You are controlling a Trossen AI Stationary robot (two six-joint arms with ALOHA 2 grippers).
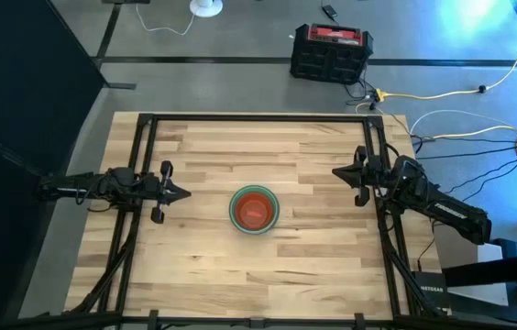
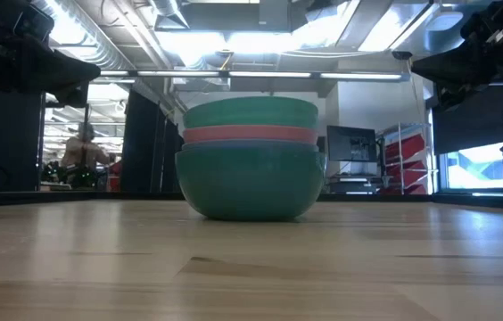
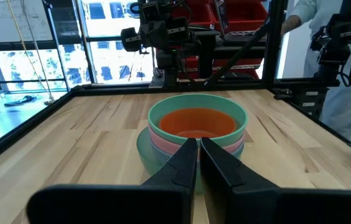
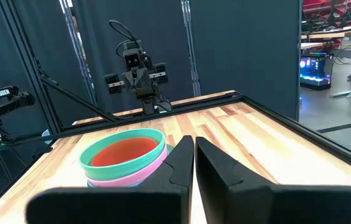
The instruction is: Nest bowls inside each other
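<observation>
The bowls (image 1: 255,210) stand nested in one stack at the table's middle, the bottom green bowl (image 2: 250,185) resting on the wood. Above it a blue-grey rim (image 2: 250,144), a pink bowl (image 2: 250,134) and a second green bowl (image 2: 250,112) show; the orange-red bowl (image 3: 195,122) sits innermost. My left gripper (image 1: 186,193) hovers shut at the table's left side, pointing level at the stack. My right gripper (image 1: 336,171) hovers shut at the right side, also level. In each wrist view the fingertips (image 3: 198,144) (image 4: 193,142) meet, with nothing between them.
A black metal frame (image 1: 258,118) runs along the table's far edge and down both sides. Bare wood lies all round the stack. A black and red case (image 1: 331,51) and cables lie on the floor beyond the far edge. A person (image 3: 315,56) stands behind the right arm.
</observation>
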